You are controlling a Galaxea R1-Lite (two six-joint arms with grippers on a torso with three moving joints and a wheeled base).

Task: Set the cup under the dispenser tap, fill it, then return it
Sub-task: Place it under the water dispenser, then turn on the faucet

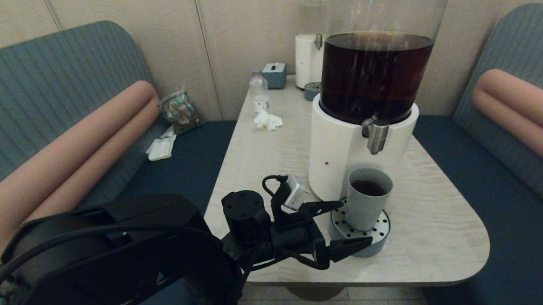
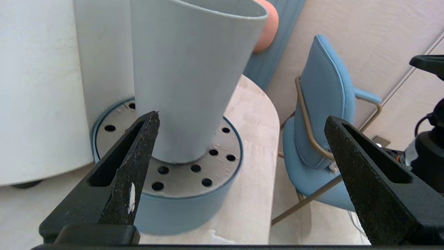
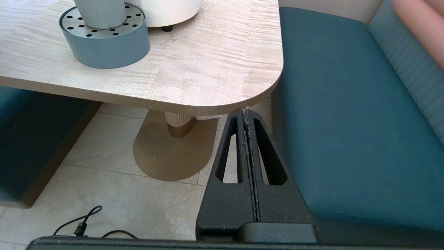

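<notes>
The cup (image 1: 368, 197) stands on the drip tray (image 1: 382, 245) beneath the dispenser tap (image 1: 375, 135), holding dark liquid. The left gripper (image 1: 352, 226) is spread wide beside it; an off-centre closure could tip it. The right gripper (image 3: 247, 114) is closed, parked in front of the worktop's edge.

You get a dim head view; wrist views brighter. The pale wood-grain table (image 3: 194, 66) shows soft glare, no hard shadows.
</notes>
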